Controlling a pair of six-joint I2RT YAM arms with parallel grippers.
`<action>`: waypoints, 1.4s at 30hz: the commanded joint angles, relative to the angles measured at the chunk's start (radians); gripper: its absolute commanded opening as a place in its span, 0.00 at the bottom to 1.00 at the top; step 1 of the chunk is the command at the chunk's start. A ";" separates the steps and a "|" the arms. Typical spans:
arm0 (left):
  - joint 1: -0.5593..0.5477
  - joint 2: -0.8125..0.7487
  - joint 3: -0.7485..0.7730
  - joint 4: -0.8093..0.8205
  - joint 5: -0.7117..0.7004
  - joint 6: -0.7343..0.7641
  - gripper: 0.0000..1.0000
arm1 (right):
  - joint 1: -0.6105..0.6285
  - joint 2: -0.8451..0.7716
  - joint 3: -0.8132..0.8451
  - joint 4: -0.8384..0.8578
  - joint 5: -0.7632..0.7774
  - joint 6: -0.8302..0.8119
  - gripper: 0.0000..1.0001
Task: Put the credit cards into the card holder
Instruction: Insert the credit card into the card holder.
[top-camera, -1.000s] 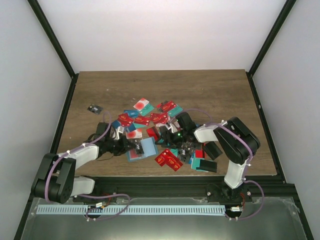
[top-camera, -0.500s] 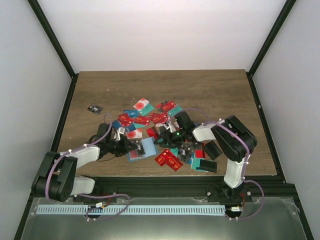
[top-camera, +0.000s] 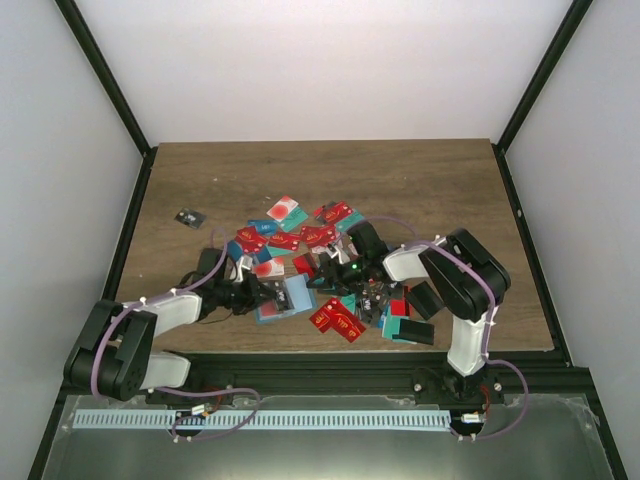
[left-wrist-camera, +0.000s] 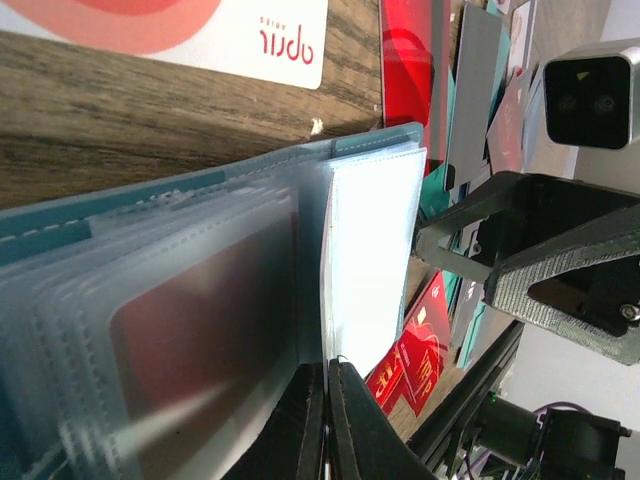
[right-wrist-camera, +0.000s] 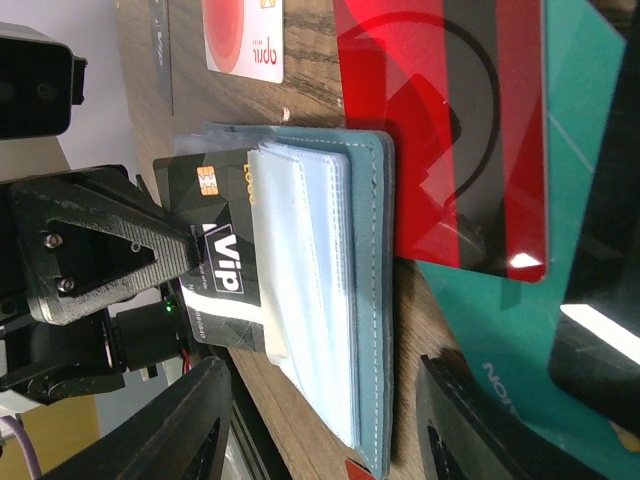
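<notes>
1. The wooden table carries everything. The card holder lies open on it, between the two grippers.
2. The credit cards form a loose, overlapping spread. It starts against the card holder and runs out on its far side and toward the right arm. Most are red, some are teal, and a few are white with a red blot.
3. Two black cases sit beyond the cards on the card holder's right-arm side, well apart from it. What they hold cannot be seen.
4. The card holder has a teal-blue cover and a stack of clear sleeves fanned upward. A dark reddish card shape shows through the frosted sleeves, and the leaf nearest the right gripper looks plain white.
5. The right gripper hangs over the card holder's edge. Its fingers are spread wide to either side and pinch nothing.
6. The left gripper is at the sleeves, fingers pressed together on a thin card.
7. That card is a black VIP card, which leans across the sleeves with its chip end outward.
8. A red card touches the card holder's spine edge. A white card lies just beside the card holder.
9. A small black object lies well apart on the card holder's far, left-arm side.
</notes>
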 joint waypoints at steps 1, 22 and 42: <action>-0.009 -0.006 -0.023 0.014 0.005 -0.011 0.04 | 0.010 0.034 0.023 -0.044 0.028 -0.020 0.53; -0.032 0.079 -0.043 0.180 0.045 -0.052 0.04 | 0.010 0.064 0.049 -0.091 0.038 -0.028 0.25; -0.088 0.180 -0.040 0.308 0.037 -0.105 0.04 | 0.010 0.076 0.049 -0.097 0.038 -0.020 0.16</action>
